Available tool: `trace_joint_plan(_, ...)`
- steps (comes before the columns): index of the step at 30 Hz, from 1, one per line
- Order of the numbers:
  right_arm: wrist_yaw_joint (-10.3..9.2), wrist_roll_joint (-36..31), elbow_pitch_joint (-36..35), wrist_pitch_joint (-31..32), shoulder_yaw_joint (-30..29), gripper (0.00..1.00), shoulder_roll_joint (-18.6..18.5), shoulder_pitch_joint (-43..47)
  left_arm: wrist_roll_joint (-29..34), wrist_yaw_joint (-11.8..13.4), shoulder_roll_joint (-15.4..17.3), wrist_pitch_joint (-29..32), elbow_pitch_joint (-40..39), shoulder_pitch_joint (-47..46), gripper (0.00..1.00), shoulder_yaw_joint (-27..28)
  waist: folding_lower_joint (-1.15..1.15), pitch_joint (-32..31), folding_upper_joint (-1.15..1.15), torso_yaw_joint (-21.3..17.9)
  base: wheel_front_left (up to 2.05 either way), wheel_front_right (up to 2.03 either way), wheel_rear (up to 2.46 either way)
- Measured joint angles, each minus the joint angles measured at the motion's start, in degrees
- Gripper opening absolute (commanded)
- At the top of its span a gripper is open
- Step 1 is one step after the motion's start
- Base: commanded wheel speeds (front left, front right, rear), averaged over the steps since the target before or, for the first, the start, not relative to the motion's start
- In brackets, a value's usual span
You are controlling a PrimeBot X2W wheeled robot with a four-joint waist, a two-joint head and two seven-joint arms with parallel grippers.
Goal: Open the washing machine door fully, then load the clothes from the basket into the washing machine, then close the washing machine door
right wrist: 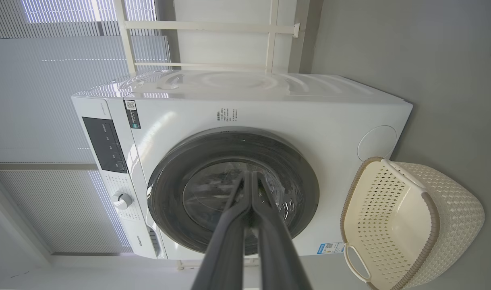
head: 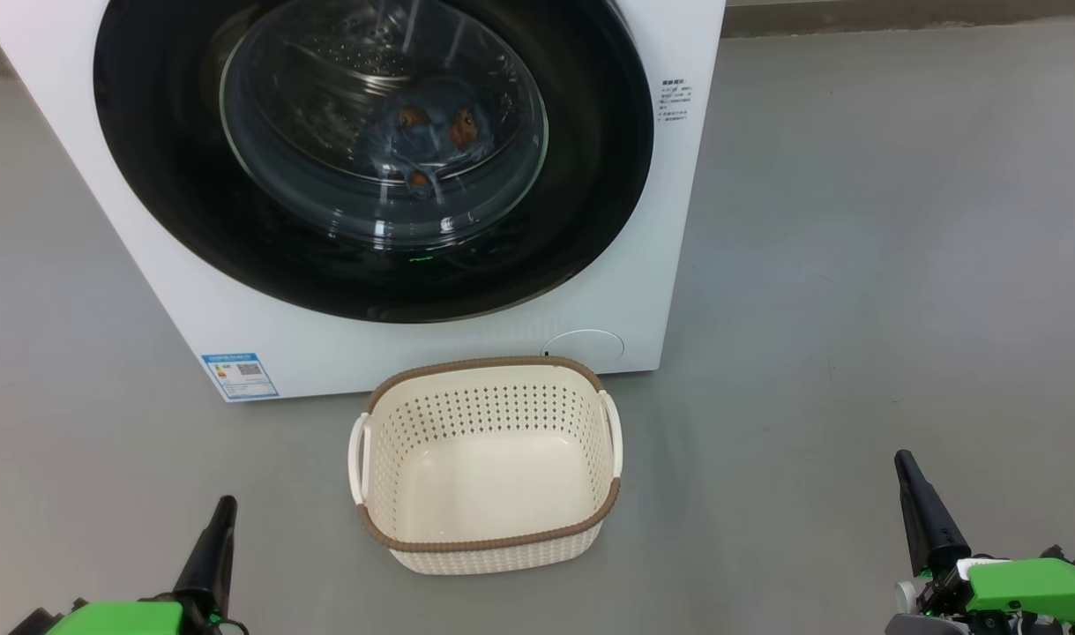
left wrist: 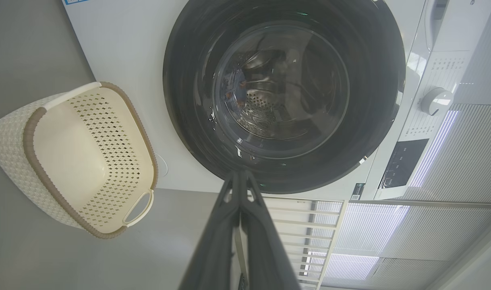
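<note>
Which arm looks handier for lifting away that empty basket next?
Probably the left. The left pincer, shut, sits clearly nearer the basket than the right pincer, also shut.

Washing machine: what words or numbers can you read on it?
Blue sticker low on the washer: too small to read.
Black print beside the door: blurred.
Control panel: marks too tiny.
No text is readable.

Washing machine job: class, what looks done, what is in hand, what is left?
Done: blue orange-printed clothes lie inside the white washing machine behind its shut, round glossy black door; the cream perforated plastic basket stands empty. In hand: nothing; the left gripper and right gripper are shut, empty. Left: nothing visible.
</note>
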Motion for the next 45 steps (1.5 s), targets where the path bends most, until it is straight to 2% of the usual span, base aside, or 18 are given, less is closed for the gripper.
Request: trace_joint_plan(45,0.00,-0.01,0.01,0.16,-0.27,0.00,0.19,0.00,0.09,0.00,-0.33,0.42,0.01,-0.02,0.00,0.24,0.00,0.00,0.00,0.00,0.00,0.00,0.00)
